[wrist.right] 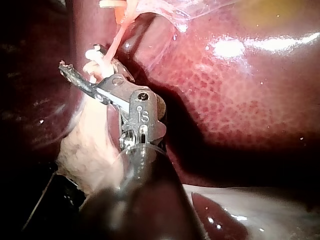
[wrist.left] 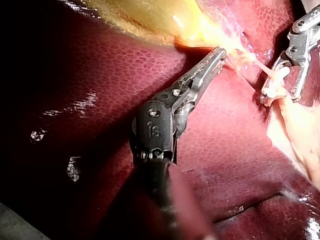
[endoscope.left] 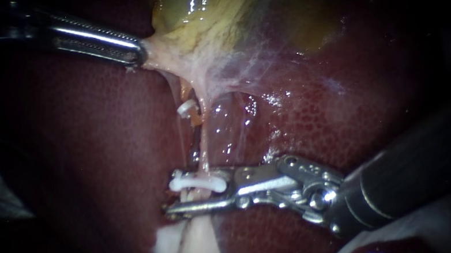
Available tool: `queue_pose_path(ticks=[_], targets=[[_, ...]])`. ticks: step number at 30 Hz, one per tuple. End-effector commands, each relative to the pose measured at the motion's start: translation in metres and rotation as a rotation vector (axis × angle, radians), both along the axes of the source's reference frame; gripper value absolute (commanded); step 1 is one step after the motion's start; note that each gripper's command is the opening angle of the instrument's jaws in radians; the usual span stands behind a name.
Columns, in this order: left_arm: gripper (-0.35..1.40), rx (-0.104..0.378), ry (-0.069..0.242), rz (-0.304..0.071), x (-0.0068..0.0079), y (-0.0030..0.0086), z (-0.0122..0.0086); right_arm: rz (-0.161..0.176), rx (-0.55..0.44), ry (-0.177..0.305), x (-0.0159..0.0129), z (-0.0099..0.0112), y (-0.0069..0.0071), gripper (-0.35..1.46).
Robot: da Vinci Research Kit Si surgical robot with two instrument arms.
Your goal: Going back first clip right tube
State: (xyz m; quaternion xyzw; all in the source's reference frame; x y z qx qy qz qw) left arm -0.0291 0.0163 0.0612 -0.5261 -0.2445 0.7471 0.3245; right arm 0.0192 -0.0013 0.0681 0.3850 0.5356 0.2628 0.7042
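Observation:
The yellow-green gallbladder (endoscope.left: 206,8) lies over the dark red liver (endoscope.left: 325,116). My left instrument (endoscope.left: 141,54) is shut on the gallbladder's pale lower edge and holds it taut; the left wrist view shows the same grip (wrist.left: 220,52). Two thin tubes run down from there. The left tube carries a small white clip (endoscope.left: 187,108). On the right tube (endoscope.left: 206,141), lower down, sits another white clip (endoscope.left: 197,184). My right instrument (endoscope.left: 190,192) has its jaws open, one above and one below that clip. The right wrist view shows the clip (wrist.right: 95,54) beside the open jaws (wrist.right: 87,67).
Pale fatty tissue (endoscope.left: 192,244) spreads below the clipped right tube. A thin web of membrane (endoscope.left: 245,65) spans between gallbladder and liver. A light sheet (endoscope.left: 433,223) shows under the right instrument's shaft. In the left wrist view the right instrument (wrist.left: 295,45) stands just ahead of my left jaws.

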Motion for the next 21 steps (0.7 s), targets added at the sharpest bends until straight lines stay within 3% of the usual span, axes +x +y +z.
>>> queue_pose_path(ticks=[1,7,14,21], targets=[[-0.35,-0.001,0.0,-0.001,0.0,0.0,0.0,0.007,-0.013,-0.002,-0.0003,0.0003,0.0002,0.5],[-0.35,-0.001,0.0,-0.001,0.0,0.0,0.0,0.035,-0.017,-0.028,-0.0012,0.001,0.0006,0.5],[-0.35,-0.001,0.0,-0.001,-0.0001,-0.0001,0.0,-0.014,-0.035,-0.098,-0.0013,0.0013,0.0004,0.5],[-0.35,-0.001,-0.001,0.0,0.0,-0.0001,0.0,-0.028,-0.081,-0.09,-0.0017,0.0013,0.0004,0.5]])
